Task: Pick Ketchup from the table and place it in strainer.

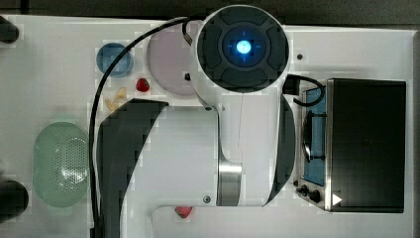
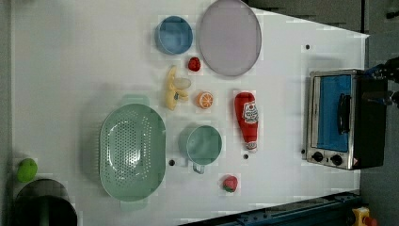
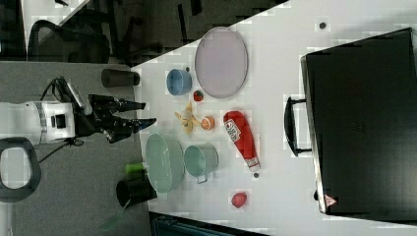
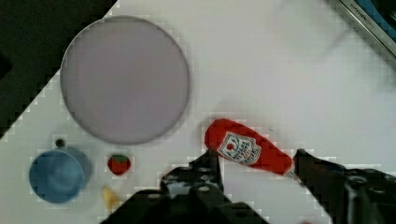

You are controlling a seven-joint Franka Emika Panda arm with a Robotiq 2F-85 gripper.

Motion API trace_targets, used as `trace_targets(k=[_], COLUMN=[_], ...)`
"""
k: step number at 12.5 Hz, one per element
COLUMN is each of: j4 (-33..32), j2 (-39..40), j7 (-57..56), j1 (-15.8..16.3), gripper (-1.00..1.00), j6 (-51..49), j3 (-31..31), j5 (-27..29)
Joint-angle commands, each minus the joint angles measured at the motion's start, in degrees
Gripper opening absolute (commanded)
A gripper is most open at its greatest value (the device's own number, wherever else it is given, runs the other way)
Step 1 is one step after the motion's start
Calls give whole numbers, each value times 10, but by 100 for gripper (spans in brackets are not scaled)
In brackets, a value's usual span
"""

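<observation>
**Ketchup on table, tool released**

The ketchup point(image 2: 247, 120) lies flat on the white table point(image 2: 70, 70), apart from the pale green strainer point(image 2: 131, 151), with a green cup point(image 2: 203, 144) between them. The tool point(image 3: 140, 113) hangs above the table, jaws spread and gripping nothing. An orange slice point(image 2: 205, 100) lies near the bottle.

table point(image 2: 70, 70) | on it: Ketchup point(image 2: 247, 120), strainer point(image 2: 132, 150), 2 cups, plate point(image 2: 229, 36), oven point(image 2: 336, 117)

A red Ketchup point(image 2: 247, 120) with a white label is seen; the strainer point(image 2: 132, 151) is pale green, dotted.
</observation>
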Motion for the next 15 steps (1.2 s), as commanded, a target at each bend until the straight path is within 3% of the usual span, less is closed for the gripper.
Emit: trace_targets(k=[1,3,9,15], j4=[-62,-65,-124,-249], j2=[-112,-108,-41,21], j7=[-52,-53,-136,-438], j1=[-62,-62,-58,-54], gripper=[59,99,100,100], j6=[-73,-71,-33,207], j3=[29,31,60,73], j5=[11,11,11,11])
